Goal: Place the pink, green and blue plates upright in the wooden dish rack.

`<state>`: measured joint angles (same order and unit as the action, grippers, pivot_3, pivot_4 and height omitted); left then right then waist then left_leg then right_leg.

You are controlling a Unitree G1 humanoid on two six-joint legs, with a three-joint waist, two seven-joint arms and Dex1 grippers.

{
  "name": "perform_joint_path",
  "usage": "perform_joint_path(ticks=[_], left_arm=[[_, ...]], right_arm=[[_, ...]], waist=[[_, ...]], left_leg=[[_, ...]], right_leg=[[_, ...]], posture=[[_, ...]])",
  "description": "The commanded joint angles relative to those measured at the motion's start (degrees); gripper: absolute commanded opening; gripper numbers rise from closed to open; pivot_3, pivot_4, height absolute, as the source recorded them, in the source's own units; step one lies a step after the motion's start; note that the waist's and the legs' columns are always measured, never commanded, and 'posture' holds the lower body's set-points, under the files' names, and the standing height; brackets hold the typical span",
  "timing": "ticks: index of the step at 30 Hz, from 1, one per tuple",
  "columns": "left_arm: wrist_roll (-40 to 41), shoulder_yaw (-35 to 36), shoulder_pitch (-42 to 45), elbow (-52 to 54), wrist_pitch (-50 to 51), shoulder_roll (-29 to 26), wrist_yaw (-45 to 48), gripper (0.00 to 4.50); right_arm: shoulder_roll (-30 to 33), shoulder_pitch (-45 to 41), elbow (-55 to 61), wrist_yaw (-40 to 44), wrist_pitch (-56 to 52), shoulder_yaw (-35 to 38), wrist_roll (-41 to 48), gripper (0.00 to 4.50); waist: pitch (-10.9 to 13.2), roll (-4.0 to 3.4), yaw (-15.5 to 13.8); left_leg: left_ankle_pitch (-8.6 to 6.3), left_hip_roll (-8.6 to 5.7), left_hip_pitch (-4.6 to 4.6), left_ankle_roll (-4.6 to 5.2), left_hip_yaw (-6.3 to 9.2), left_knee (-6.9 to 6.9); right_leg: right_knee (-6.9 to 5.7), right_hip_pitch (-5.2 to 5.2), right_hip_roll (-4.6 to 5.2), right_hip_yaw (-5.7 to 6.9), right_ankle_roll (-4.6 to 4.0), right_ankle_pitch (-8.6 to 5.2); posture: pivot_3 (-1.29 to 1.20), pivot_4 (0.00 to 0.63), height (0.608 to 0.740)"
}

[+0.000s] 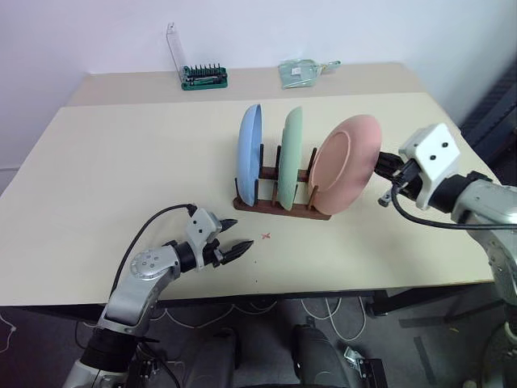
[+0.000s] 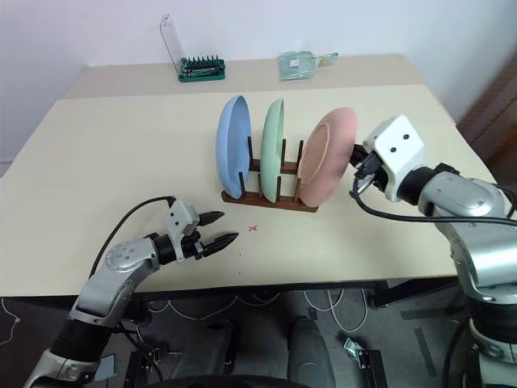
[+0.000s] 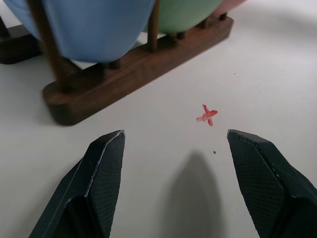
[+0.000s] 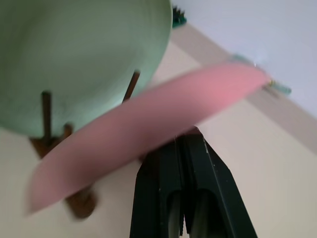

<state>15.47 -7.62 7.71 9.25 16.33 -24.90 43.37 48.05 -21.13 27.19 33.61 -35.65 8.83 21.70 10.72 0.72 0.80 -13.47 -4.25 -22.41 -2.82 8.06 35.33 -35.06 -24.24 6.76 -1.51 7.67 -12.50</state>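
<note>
While the wooden dish rack sits near the middle of the table, a little toward its right edge, all three plates stand in it. Blue plate upright at the rack's left end; green plate upright in the middle slot; pink plate at the right end, tilted, its top leaning out toward the table's right edge.

Right gripper at the pink plate's right rim, fingers pressed together. From the right wrist view the plate's edge crosses directly over the fingertips; whether the rim is pinched or only touched, cannot tell.

Left gripper hovers low over the table near the front edge, left of the rack, fingers spread wide, nothing between them. A small red cross mark lies on the table between the gripper and the rack's front rail.

At the far edge: green tool holder with clear lid raised, and a clear packet to its right.
</note>
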Motion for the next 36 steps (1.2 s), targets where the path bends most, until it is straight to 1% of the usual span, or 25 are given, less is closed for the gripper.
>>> perform_joint_path(ticks=[1, 7, 13, 15, 17, 19, 21, 23, 25, 29, 36], left_arm=[[0.2, 0.7, 0.4, 3.1, 0.7, -0.2, -0.8, 3.41], [1.5, 1.5, -0.3, 8.7, 5.1, -0.9, -2.6, 3.41], [2.5, 1.2, 2.2, 12.0, 10.0, -0.6, -4.2, 3.41], [2.8, 1.6, 2.6, 12.4, 10.9, -0.9, -4.4, 3.41], [2.8, 2.8, 2.5, 12.5, 11.2, -1.9, -4.4, 3.41], [3.1, 5.1, 2.3, 11.7, 11.2, -3.2, -4.6, 3.41], [3.4, 8.7, 1.6, 10.0, 10.9, -5.1, -4.8, 3.41], [3.7, 12.1, 0.4, 8.3, 10.3, -6.7, -4.9, 3.41], [3.6, 13.8, -0.2, 7.1, 9.7, -7.6, -4.9, 3.41], [3.8, 18.9, -1.2, 2.7, 7.3, -8.8, -4.7, 3.41], [2.5, 20.0, -3.4, -0.3, 3.3, -8.7, -4.8, 3.41]], right_arm=[[-1.0, -2.8, 0.7, -0.3, 1.3, -1.4, -1.1, 0.05], [-0.2, -3.1, -1.2, 0.5, 2.5, -2.6, -4.1, 0.05], [-1.2, -4.3, -1.3, 0.6, 2.6, -3.0, -4.8, 0.05], [-0.6, -2.8, -2.1, 0.8, 3.0, -1.4, -5.3, 0.05], [0.8, -0.1, -3.4, 1.2, 3.7, 2.1, -5.6, 0.05], [1.8, 2.6, -4.8, 2.7, 5.0, 6.2, -4.7, 0.05], [1.0, 6.2, -7.1, 4.9, 6.1, 10.9, -1.9, 0.05], [0.7, 10.5, -9.7, 7.0, 8.4, 12.8, -1.8, 0.05], [0.3, 12.6, -11.8, 7.9, 11.7, 13.0, -3.0, 0.05], [-3.6, 14.1, -18.1, 6.8, 14.6, 13.1, -2.6, 0.05], [-6.5, 14.7, -21.1, 6.2, 17.8, 10.4, -4.1, 0.05]], waist=[[0.0, 0.0, -0.1], [0.0, 0.03, -0.3], [0.0, 0.03, -0.1], [0.0, 0.03, -0.2], [0.0, 0.06, -0.3], [0.0, 0.06, -0.4], [0.0, 0.05, -0.3], [0.0, 0.07, -0.2], [0.0, 0.05, 0.1], [0.0, 0.01, 0.1], [0.0, 0.01, -0.1]], left_leg=[[0.0, 0.0, 0.0, 0.0, 0.0, 0.0], [0.0, -0.04, -0.05, 0.0, 0.01, 0.03], [0.0, -0.02, -0.02, 0.0, 0.01, 0.02], [0.0, -0.03, -0.02, 0.0, 0.01, 0.02], [0.0, -0.03, -0.03, 0.0, 0.01, 0.02], [0.0, -0.04, -0.05, 0.01, 0.01, 0.02], [-0.01, -0.04, -0.05, 0.01, -0.02, 0.04], [-0.02, -0.02, -0.01, 0.03, -0.02, 0.02], [-0.04, 0.01, 0.04, 0.06, -0.05, -0.01], [-0.03, 0.03, 0.06, 0.06, -0.1, 0.04], [-0.03, 0.02, 0.05, 0.05, -0.09, 0.04]], right_leg=[[0.0, -0.01, 0.0, 0.0, 0.0, 0.0], [0.03, 0.0, 0.04, 0.0, 0.0, 0.0], [0.0, 0.0, 0.01, 0.0, 0.0, 0.0], [0.0, 0.01, 0.01, 0.0, 0.0, 0.0], [0.01, 0.01, 0.01, 0.0, 0.0, 0.0], [0.01, 0.01, 0.02, 0.0, 0.0, 0.0], [0.01, 0.01, 0.02, 0.0, 0.0, 0.0], [0.0, 0.03, 0.0, 0.0, 0.0, 0.0], [0.0, 0.05, -0.03, 0.0, 0.0, 0.0], [-0.03, 0.06, -0.04, -0.02, -0.03, 0.02], [-0.01, 0.06, -0.02, -0.02, -0.03, 0.02]], posture=[[0.0, 0.15, 0.74], [0.0, 0.15, 0.74], [0.0, 0.15, 0.74], [0.0, 0.15, 0.74], [0.0, 0.15, 0.74], [0.0, 0.15, 0.74], [0.0, 0.15, 0.74], [0.0, 0.15, 0.74], [0.0, 0.15, 0.74], [0.0, 0.15, 0.74], [0.0, 0.15, 0.74]])
